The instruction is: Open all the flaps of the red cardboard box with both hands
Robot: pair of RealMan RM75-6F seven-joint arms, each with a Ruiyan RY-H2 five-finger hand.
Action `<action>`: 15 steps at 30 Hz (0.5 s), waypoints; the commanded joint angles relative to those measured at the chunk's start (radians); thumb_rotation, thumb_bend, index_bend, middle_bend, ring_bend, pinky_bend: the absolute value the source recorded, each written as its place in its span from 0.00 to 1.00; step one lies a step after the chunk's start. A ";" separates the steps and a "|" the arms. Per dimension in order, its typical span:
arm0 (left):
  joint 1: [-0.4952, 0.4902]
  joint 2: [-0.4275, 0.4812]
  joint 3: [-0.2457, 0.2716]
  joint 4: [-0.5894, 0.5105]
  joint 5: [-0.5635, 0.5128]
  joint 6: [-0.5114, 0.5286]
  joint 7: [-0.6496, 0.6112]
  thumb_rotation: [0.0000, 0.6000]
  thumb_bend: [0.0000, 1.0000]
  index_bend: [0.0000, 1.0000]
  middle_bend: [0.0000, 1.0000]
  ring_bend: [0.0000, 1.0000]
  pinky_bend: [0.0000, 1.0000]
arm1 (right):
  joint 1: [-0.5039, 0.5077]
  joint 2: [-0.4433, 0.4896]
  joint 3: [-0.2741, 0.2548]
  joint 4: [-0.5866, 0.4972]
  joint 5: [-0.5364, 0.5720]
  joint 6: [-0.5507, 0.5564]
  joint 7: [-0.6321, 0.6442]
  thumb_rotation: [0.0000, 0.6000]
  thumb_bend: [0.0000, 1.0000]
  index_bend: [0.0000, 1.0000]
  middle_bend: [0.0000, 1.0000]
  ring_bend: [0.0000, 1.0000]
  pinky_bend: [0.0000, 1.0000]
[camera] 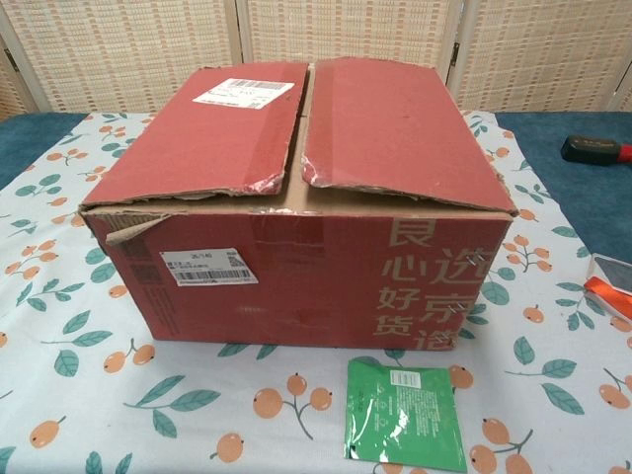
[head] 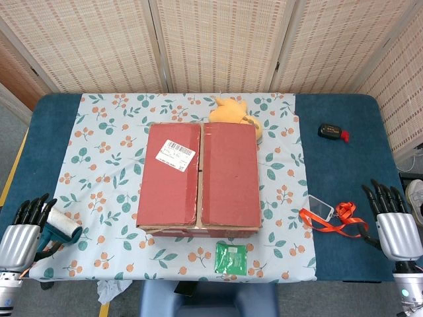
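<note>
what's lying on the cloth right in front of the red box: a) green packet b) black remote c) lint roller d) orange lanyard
a: the green packet lies on the floral cloth just before the near wall of the red box; the lint roller and lanyard sit off to the sides.

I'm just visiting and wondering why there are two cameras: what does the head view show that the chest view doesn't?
Only the head view shows the left robot hand, the right robot hand, the lint roller and the yellow plush toy. Only the chest view shows the box's front wall with its printed characters and barcode label. Both show the red cardboard box, flaps down, and the green packet.
</note>
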State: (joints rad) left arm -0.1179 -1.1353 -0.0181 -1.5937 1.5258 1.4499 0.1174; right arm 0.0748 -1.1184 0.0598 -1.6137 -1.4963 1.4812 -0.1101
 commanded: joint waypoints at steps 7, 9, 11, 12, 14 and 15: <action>-0.022 -0.011 0.002 0.009 -0.002 -0.039 0.006 1.00 0.25 0.00 0.00 0.00 0.00 | 0.011 -0.032 -0.016 0.039 -0.112 0.047 0.061 1.00 0.37 0.00 0.00 0.00 0.00; -0.023 -0.009 0.003 0.012 0.005 -0.036 -0.008 1.00 0.25 0.00 0.00 0.00 0.00 | 0.014 -0.059 -0.026 0.068 -0.172 0.083 0.086 1.00 0.37 0.00 0.00 0.00 0.00; -0.024 -0.007 0.002 0.018 0.003 -0.036 -0.027 1.00 0.25 0.00 0.00 0.00 0.00 | 0.021 -0.066 -0.042 0.074 -0.225 0.098 0.108 1.00 0.37 0.00 0.00 0.00 0.00; -0.025 -0.007 0.001 0.021 0.001 -0.038 -0.033 1.00 0.25 0.00 0.00 0.00 0.00 | 0.026 -0.060 -0.049 0.069 -0.247 0.101 0.116 1.00 0.37 0.00 0.00 0.00 0.00; -0.027 -0.006 0.001 0.025 0.000 -0.041 -0.037 1.00 0.25 0.00 0.00 0.00 0.00 | 0.039 -0.046 -0.055 0.063 -0.305 0.122 0.125 1.00 0.37 0.00 0.00 0.00 0.00; -0.027 -0.006 0.001 0.025 0.002 -0.040 -0.039 1.00 0.25 0.00 0.00 0.00 0.00 | 0.042 -0.042 -0.056 0.063 -0.336 0.143 0.126 1.00 0.37 0.00 0.00 0.00 0.00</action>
State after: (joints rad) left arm -0.1447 -1.1413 -0.0168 -1.5688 1.5269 1.4091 0.0791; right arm 0.1007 -1.1627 0.0187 -1.5573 -1.7669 1.5809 -0.0079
